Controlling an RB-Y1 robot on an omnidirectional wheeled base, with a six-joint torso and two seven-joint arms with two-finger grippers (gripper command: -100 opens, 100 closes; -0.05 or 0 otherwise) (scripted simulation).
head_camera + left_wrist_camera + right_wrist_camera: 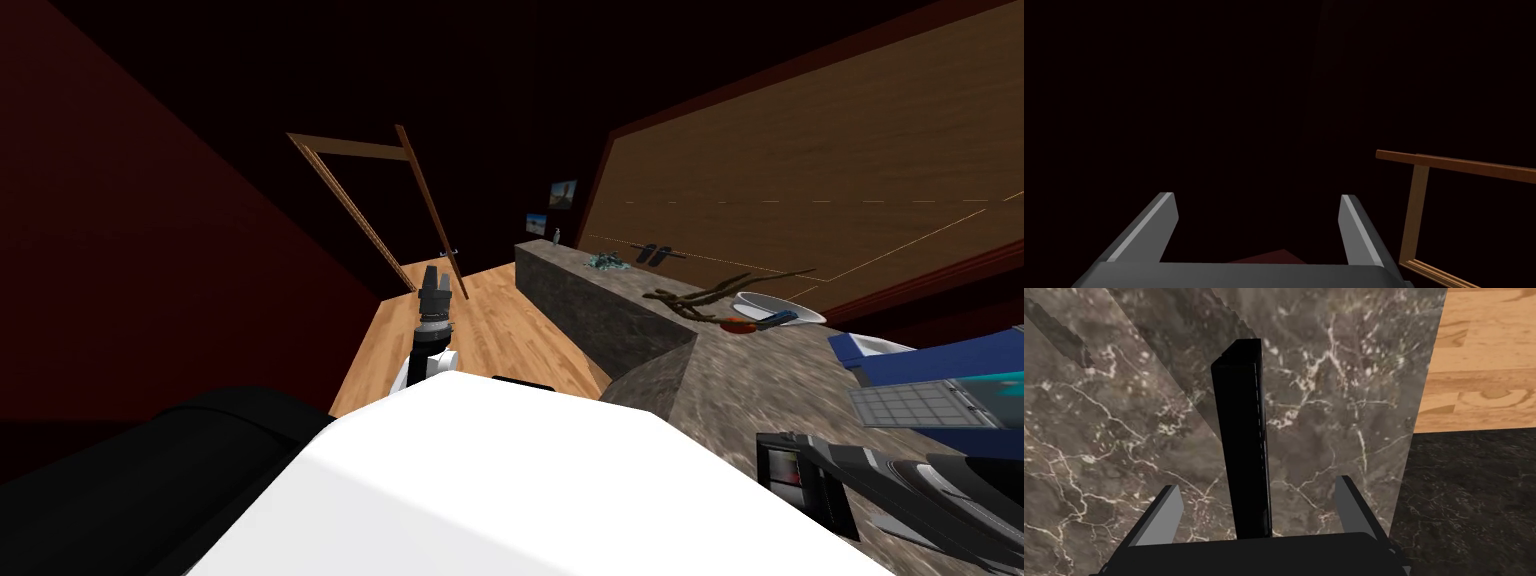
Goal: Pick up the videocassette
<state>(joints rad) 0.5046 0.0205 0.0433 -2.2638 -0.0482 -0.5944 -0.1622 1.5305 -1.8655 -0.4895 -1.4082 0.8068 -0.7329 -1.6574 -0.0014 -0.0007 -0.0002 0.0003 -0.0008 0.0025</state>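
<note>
The videocassette (1244,438) is a thin black slab seen edge-on in the right wrist view, over a dark marble countertop (1114,438). My right gripper (1257,484) is open, and the cassette lies in the gap between its fingers (1164,515), touching neither. In the head view the cassette (800,478) shows as a black box with a small window near the counter's near edge (700,390), at my right, with my dark right arm (930,490) reaching to it. My left gripper (435,285) is held out ahead over the wooden floor, open (1257,196) and empty.
On the counter stand a blue box with a grey grid panel (930,385), a white bowl (782,307), dark twigs (700,295) and, farther off, a pair of dark sandals (655,253). A wooden door frame (380,210) stands ahead beyond the wood floor (490,330).
</note>
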